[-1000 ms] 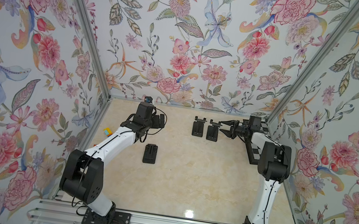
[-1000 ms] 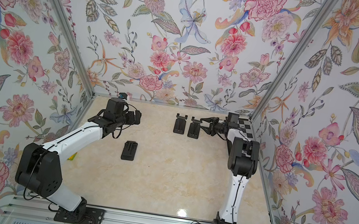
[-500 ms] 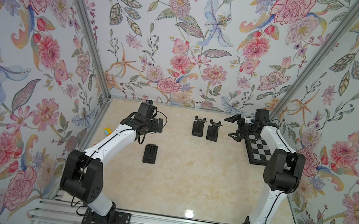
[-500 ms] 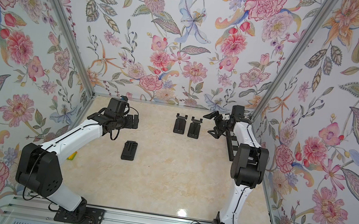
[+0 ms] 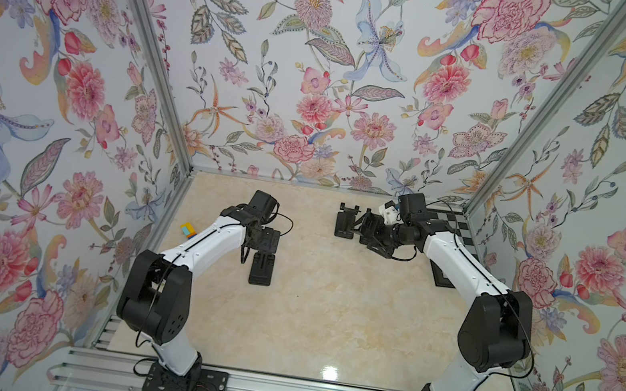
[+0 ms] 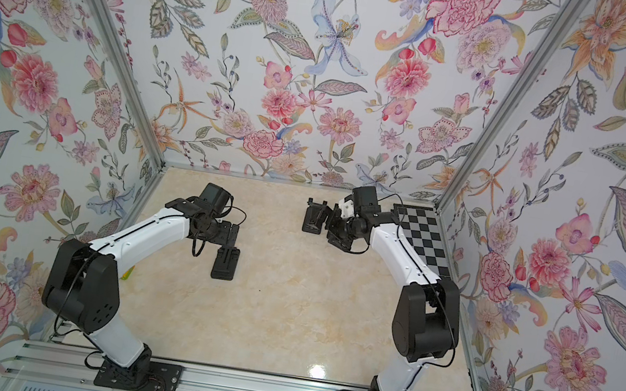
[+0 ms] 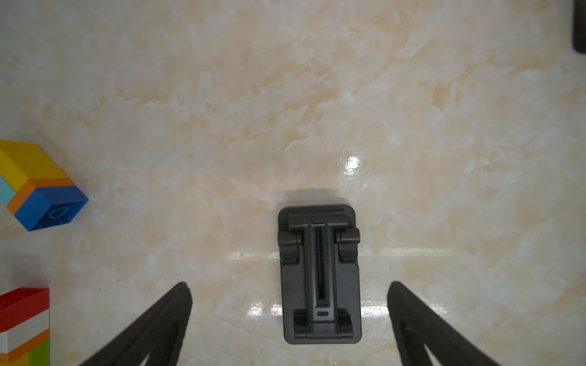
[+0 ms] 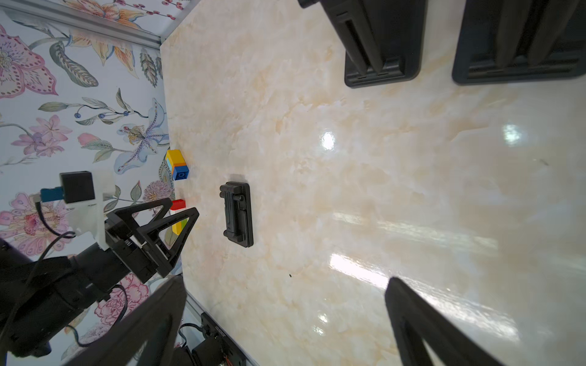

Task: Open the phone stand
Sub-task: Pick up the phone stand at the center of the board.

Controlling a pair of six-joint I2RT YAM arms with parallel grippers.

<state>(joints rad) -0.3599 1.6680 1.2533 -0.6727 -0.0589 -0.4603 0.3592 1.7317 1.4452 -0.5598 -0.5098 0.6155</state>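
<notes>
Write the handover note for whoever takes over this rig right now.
The left pincer is open and empty, poised over the folded phone stand lying flat on the table.
The right pincer is open and empty, at the back near one propped-up stand and a second propped-up stand.
Done: those two look open already.
Left: grip the folded phone stand and unfold it.

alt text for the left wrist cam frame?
A folded black phone stand lies flat on the beige marble table, between the spread fingers of the left gripper, neither touching it. Coloured toy bricks sit at the frame's edge.
</notes>
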